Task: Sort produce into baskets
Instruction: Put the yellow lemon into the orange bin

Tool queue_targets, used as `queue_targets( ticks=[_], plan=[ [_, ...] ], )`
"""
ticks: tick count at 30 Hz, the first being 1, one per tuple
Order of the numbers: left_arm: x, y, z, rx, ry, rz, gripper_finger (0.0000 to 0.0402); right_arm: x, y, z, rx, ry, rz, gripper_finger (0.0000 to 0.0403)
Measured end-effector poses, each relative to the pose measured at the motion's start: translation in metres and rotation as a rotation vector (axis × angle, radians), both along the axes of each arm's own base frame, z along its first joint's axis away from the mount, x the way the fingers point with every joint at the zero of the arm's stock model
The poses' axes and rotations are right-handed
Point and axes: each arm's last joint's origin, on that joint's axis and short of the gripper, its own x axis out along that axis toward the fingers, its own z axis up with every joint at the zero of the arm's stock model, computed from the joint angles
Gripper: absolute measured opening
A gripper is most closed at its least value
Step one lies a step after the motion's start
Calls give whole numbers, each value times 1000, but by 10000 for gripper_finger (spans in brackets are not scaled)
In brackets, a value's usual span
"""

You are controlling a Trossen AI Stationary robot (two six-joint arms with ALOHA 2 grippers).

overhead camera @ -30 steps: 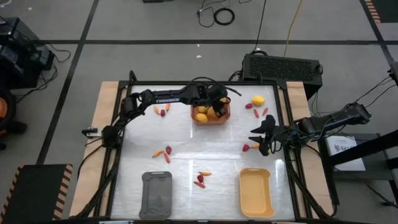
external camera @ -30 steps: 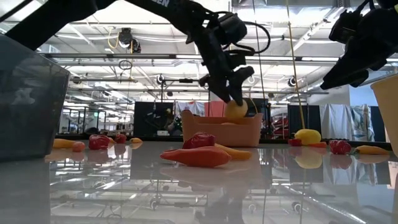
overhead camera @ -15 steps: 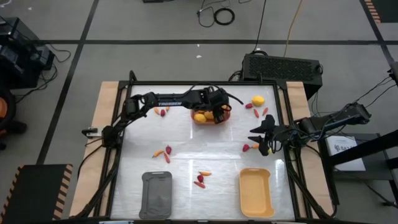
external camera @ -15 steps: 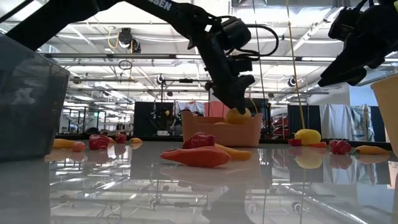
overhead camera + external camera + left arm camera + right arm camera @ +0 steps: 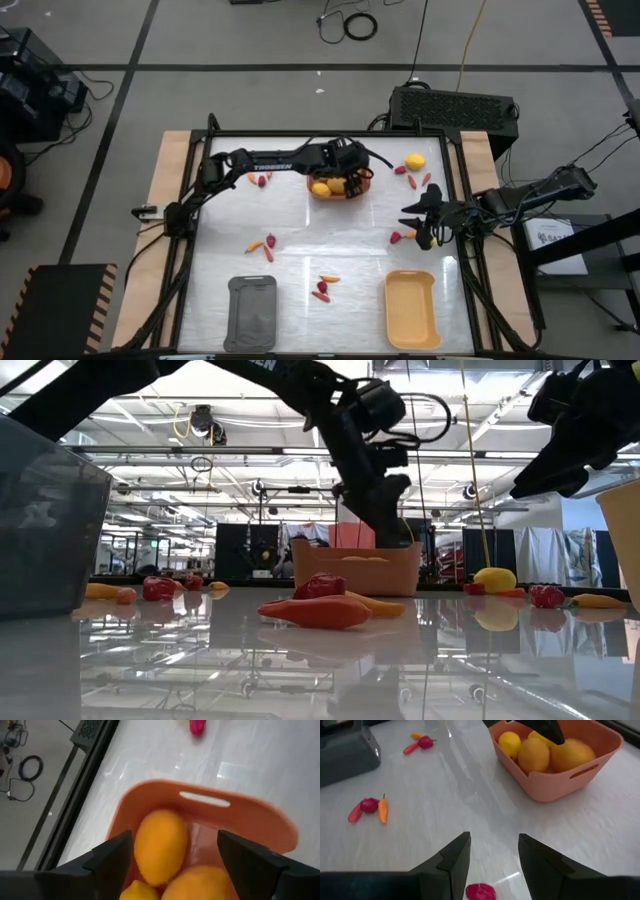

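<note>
Baskets sit nearest the camera side in the high view: a dark grey basket (image 5: 251,312) at lower left of the frame and a pale yellow basket (image 5: 411,308) at lower right, both lying flat on the white table (image 5: 300,240). Between them, a little higher in the frame, lies a small cluster of carrot sticks and a red berry (image 5: 324,287). Further up at left centre rests another carrot-and-berry group (image 5: 265,244).

At mid right, the right gripper (image 5: 421,226) hangs over the table just beside a red berry (image 5: 396,237); its fingers (image 5: 451,861) are spread apart with nothing between them, and in the right wrist view a red lump (image 5: 480,891) shows on the table in the gap below them.

Beyond that, at upper centre, the orange-brown basket (image 5: 362,187) holds several lemons (image 5: 322,187). The left gripper (image 5: 350,178) is lowered over this basket, its fingers (image 5: 111,859) spread wide on either side of one lemon (image 5: 160,845) that lies in the basket; whether they touch it cannot be told.

Farthest, near the upper edge of the table, a loose lemon (image 5: 414,161) lies at upper right with a berry and two carrots (image 5: 413,181) just below it, and a carrot-and-berry group (image 5: 261,179) lies at upper left.
</note>
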Motion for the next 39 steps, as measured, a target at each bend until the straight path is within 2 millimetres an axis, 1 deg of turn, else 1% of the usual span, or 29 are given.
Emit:
queue_targets(
  ticks=[4, 7, 9, 13, 15, 17, 19, 21, 23, 25, 27, 29, 31, 34, 37, 39],
  plan=[
    [-6, -2, 18, -16, 21, 14, 302, 3, -1, 3, 18, -43, -19, 157],
    [-18, -6, 36, -28, 46, 20, 296, 6, -4, 8, 32, -103, -49, 157],
    [-24, -11, 44, -28, 38, 14, 290, 8, -7, 11, 32, -139, -68, 157],
    [-36, -29, 55, -31, 26, -22, 278, 12, -15, 18, 7, -204, -108, 157],
    [-47, -40, 63, -31, 19, -42, 271, 13, -19, 22, -14, -223, -133, 157],
    [-58, -50, 70, -28, -43, -52, 264, 14, -24, 28, -35, -219, -159, 157],
    [-72, -61, 70, -22, -96, -69, 257, 16, -29, 36, -65, -207, -178, 157],
    [-87, -69, 70, -5, -200, -85, 250, 19, -34, 46, -116, -189, -187, 157],
    [-103, -74, 70, 6, -316, -88, 245, 23, -40, 55, -165, -153, -205, 157],
    [-116, -79, 69, 12, -480, -89, 242, 28, -48, 64, -201, -100, -234, 157],
    [-127, -86, 65, 26, -621, -106, 242, 32, -56, 75, -231, -39, -266, 157],
    [-135, -91, 62, 39, -729, -129, 242, 37, -66, 82, -260, 64, -291, 157],
    [-141, -94, 59, 55, -782, -147, 242, 42, -78, 91, -280, 166, -318, 157],
    [-143, -95, 54, 57, -801, -149, 242, 49, -96, 97, -292, 345, -343, 157],
    [-139, -97, 49, 45, -836, -161, 242, 58, -117, 98, -281, 519, -339, 157],
    [-140, -100, 44, 16, -826, -181, 241, 64, -131, 96, -228, 617, -298, 157]
  ],
)
